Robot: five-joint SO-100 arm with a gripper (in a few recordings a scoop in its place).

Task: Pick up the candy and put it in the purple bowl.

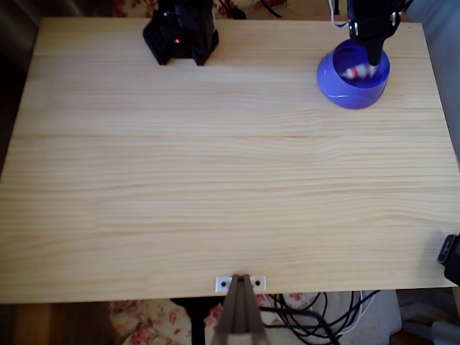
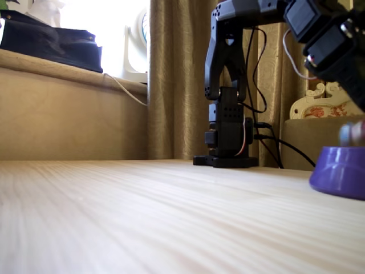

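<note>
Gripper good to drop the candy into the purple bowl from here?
Probably yes. In the overhead view the gripper is over the purple bowl's open top with the candy at its tips, nothing between them. Whether it still grips the candy is unclear.

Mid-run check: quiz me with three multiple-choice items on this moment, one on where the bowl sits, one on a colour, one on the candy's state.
1. In the overhead view, the purple bowl sits at the table's
A. upper right
B. lower left
C. centre

2. The arm is
A. white
B. black
C. orange

3. The candy is
A. on the bare table
B. over the bowl's opening at the hand
C. beside the arm's base

Answers: 1 A, the bowl lies near the top right corner. 2 B, every link looks black. 3 B, the striped sweet shows inside the bowl's rim at the hand's tip.
</note>
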